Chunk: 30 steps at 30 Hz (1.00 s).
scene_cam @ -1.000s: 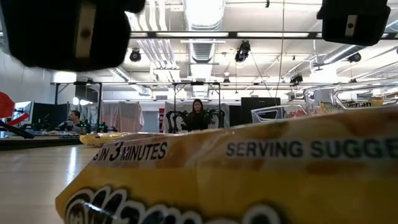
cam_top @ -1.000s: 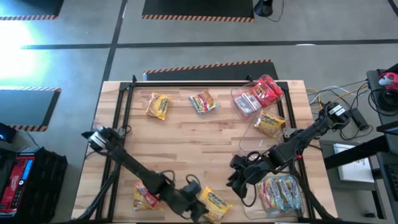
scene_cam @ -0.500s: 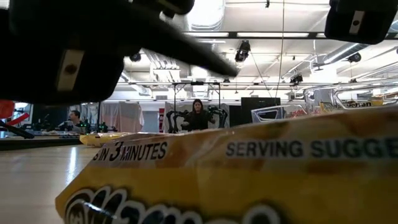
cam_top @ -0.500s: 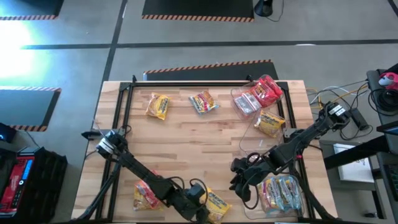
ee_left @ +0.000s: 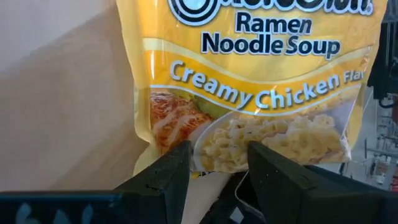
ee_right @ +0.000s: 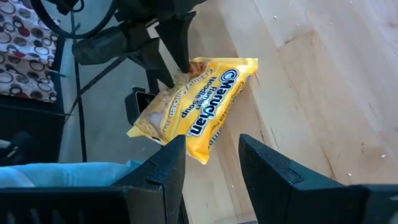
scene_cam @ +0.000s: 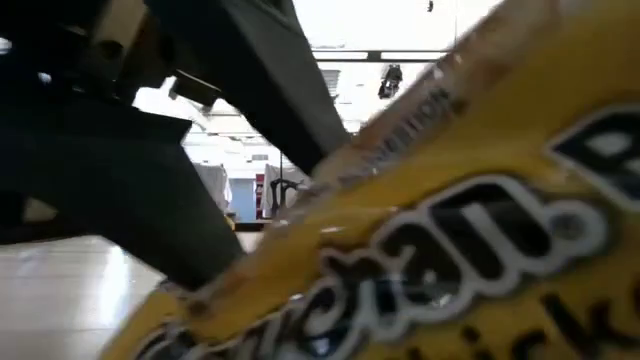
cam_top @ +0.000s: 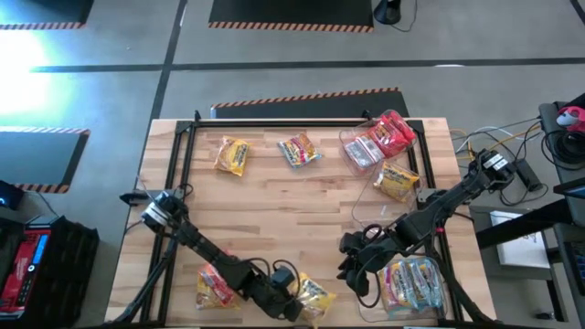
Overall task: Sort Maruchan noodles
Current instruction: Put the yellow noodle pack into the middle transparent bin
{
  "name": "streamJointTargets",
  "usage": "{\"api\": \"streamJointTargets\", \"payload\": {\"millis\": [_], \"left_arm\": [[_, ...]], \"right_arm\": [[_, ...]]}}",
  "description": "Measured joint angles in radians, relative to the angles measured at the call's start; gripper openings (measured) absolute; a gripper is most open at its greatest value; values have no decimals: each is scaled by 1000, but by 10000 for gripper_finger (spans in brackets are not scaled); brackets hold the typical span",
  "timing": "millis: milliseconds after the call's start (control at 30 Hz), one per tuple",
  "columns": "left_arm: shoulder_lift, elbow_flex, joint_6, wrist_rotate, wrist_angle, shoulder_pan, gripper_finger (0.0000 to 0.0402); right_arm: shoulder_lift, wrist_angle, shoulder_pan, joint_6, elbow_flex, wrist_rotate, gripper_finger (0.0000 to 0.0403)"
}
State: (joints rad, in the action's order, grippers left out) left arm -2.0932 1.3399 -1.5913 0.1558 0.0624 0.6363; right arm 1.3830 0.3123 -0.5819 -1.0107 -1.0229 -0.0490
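My left gripper [cam_top: 297, 294] is near the table's near edge, part open at a yellow Maruchan creamy chicken packet [ee_left: 261, 74], which also shows in the high view [cam_top: 317, 294] and fills the low view [scene_cam: 450, 230]. My right gripper [cam_top: 352, 265] hovers open just right of that packet [ee_right: 199, 106], touching nothing. A red packet [cam_top: 215, 288] lies flat near the near-left corner. Another yellow packet [cam_top: 231, 155] and a red one [cam_top: 299, 149] lie flat toward the far edge. My left gripper has its two fingers apart against the yellow packet at the edge of the end printed with the noodle picture [ee_left: 217, 163], opposite the logo. The fingers [ee_right: 179, 43] come from the table's left, slanting down. The packet is tilted with the end at the fingers raised.
Three clear plastic tubs stand along the table's right side: one with red packets [cam_top: 379, 137], one with a yellow packet [cam_top: 398, 180], one with light-blue packets [cam_top: 416, 279]. A black frame rail [cam_top: 302, 122] runs along the far edge. Bare wood lies in the table's middle.
My left gripper moved down onto the yellow packet at its end. The packet, lying flat a second ago, is now tipped up at that end and fills the low view at a slant.
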Motion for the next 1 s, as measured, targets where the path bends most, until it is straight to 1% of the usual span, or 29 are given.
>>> {"api": "streamJointTargets", "payload": {"millis": [200, 533, 700, 867, 1000], "left_arm": [[0, 1, 46, 15, 3, -47, 145], [0, 0, 181, 20, 10, -188, 145], [1, 0, 237, 21, 34, -253, 145], [3, -1, 244, 20, 107, -285, 146], [4, 1, 225, 21, 160, -290, 146]], "right_arm": [[0, 0, 0, 1, 0, -1, 137], [0, 6, 0, 21, 0, -1, 137], [0, 57, 6, 31, 0, -3, 137], [0, 134, 40, 45, 1, -46, 137], [0, 179, 83, 46, 1, -53, 137]]}}
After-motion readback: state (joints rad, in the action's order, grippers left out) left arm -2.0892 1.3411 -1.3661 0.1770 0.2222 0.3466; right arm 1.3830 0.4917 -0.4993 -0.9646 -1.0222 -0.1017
